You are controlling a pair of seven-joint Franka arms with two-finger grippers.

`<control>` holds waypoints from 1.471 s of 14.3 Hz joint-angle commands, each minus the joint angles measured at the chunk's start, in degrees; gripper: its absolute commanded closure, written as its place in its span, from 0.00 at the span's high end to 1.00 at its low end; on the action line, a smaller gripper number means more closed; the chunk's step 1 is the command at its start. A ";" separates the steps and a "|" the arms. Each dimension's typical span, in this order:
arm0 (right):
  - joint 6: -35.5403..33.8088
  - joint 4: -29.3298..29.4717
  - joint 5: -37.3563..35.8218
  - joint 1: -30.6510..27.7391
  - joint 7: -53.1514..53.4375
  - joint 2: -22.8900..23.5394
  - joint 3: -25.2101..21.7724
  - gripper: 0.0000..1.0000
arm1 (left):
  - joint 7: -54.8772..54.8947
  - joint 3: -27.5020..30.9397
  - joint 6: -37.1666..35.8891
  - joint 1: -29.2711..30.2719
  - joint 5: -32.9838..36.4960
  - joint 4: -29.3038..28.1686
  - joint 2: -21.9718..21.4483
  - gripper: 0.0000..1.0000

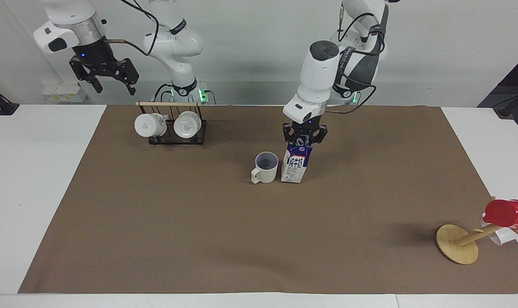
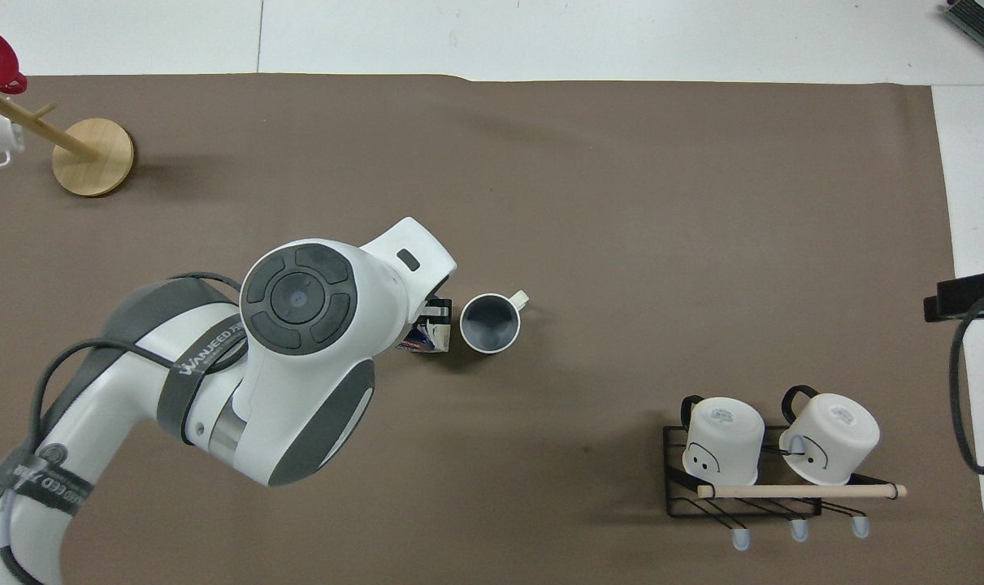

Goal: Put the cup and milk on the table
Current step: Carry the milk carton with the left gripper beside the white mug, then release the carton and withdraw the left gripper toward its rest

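Note:
The cream-beige cup stands upright on the brown sheet of the table near its middle, handle toward the right arm's end. It also shows in the overhead view. My left gripper is shut on the top of the blue and white milk carton. The carton is upright, close beside the cup toward the left arm's end, with its base down at the sheet. In the overhead view the arm hides most of the carton. My right gripper is open and empty, raised high past the rack.
A black wire rack with two white mugs stands near the robots toward the right arm's end. An upright wooden mug stand with a round base carries a red cup at the left arm's end.

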 commanded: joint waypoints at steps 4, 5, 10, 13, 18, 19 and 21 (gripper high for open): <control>-0.25 -1.40 -0.28 -0.37 -2.32 -1.43 0.04 1.00 | -0.71 0.94 -0.29 -0.59 2.86 -0.12 0.16 0.43; -0.25 -1.40 -0.28 -0.37 -2.32 -1.43 0.04 1.00 | -0.80 0.77 -0.29 -0.59 2.77 -0.12 0.16 0.71; -0.25 -1.40 -0.19 -0.46 -1.97 -1.43 0.04 1.00 | 0.08 1.11 -0.99 0.03 2.34 0.05 -2.03 1.00; -0.16 -1.49 -0.19 -0.37 -1.62 -1.43 0.04 1.00 | 0.78 1.82 -4.50 1.25 2.25 0.14 -6.07 1.00; -0.16 -1.93 -0.10 -0.63 -1.53 -1.70 -0.05 1.00 | 12.45 1.82 -12.50 8.72 1.98 -0.03 -11.61 1.00; -0.16 -1.93 -0.10 -0.63 -1.53 -1.70 -0.05 1.00 | 14.56 1.91 -12.68 9.69 1.98 -0.04 -12.40 1.00; -0.25 -1.93 -0.10 -0.63 -1.53 -1.70 0.04 1.00 | 20.70 2.08 -14.78 13.28 0.85 0.14 -14.07 1.00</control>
